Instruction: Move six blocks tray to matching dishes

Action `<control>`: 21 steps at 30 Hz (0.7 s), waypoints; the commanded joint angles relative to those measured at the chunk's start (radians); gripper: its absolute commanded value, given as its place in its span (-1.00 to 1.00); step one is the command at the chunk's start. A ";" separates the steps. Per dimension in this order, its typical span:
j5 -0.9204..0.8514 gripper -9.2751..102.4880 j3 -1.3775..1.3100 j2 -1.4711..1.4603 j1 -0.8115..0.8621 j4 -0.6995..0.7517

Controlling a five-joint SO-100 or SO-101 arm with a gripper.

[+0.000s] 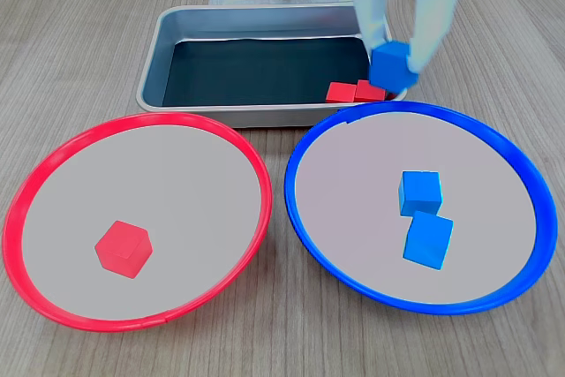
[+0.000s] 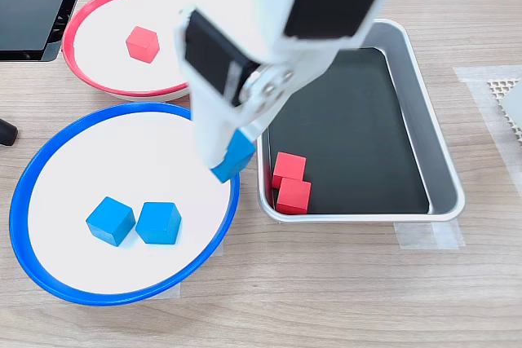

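Halfway-ish: jaws clamped on the third blue block [image 1: 390, 64], two blue ones [image 1: 424, 216] and one red [image 1: 124, 248] already plated, two reds [image 2: 291, 182] left in the tray [image 2: 424, 120].

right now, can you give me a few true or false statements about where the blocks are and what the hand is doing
1. The hand is shut on a blue block. True.
2. Two blue blocks lie in the blue-rimmed dish. True.
3. The tray holds three red blocks. False: two red blocks lie there, side by side in a corner.
4. The red-rimmed dish is empty. False: one red block sits in it.
5. The held block rests on the dish floor. False: it is lifted, near the rims of the tray and the blue-rimmed dish.
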 commanded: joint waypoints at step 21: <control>-0.091 -0.79 0.341 0.235 0.086 0.023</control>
